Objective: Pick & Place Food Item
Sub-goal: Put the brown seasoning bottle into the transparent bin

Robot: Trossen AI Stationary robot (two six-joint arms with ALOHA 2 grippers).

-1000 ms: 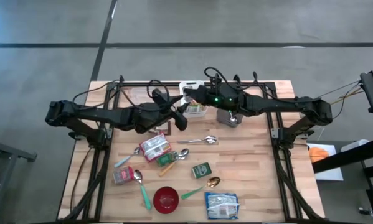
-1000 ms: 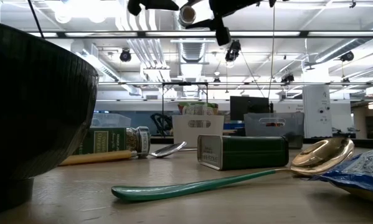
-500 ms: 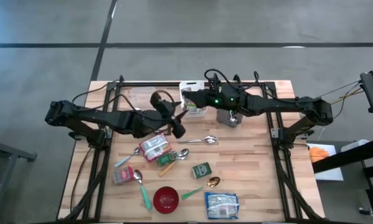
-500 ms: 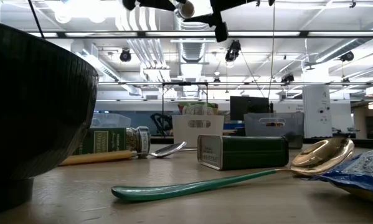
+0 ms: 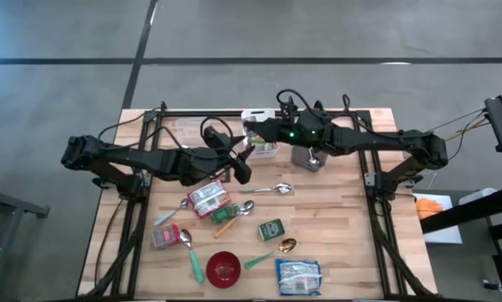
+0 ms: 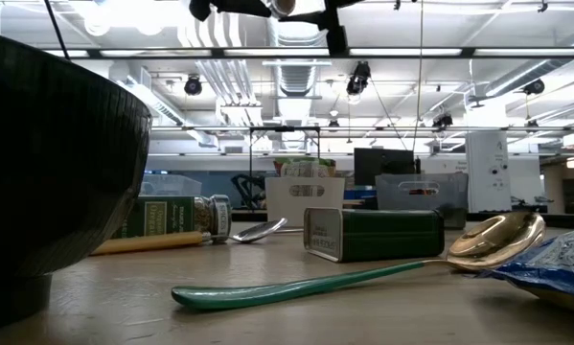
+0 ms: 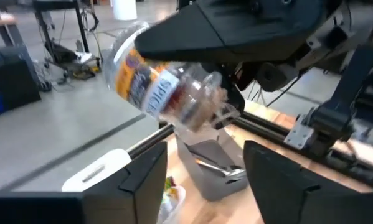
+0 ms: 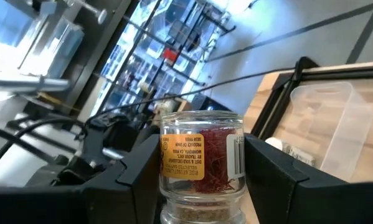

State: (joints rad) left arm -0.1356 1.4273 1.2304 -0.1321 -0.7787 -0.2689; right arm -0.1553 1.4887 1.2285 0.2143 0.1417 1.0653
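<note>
Handover step: right gripper (image 8: 198, 186) clamped the spice jar (image 8: 202, 163) near table's (image 5: 351, 210) far edge; left gripper (image 7: 205, 180) gaped empty. Next: place jar.

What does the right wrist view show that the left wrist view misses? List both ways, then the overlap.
Only the right wrist view: a clear plastic tub near the table's frame corner.
Only the left wrist view: a grey utensil holder below the jar, and the left arm's own jaws, open and empty.
Both: the spice jar, clamped in the right arm's jaws.
</note>
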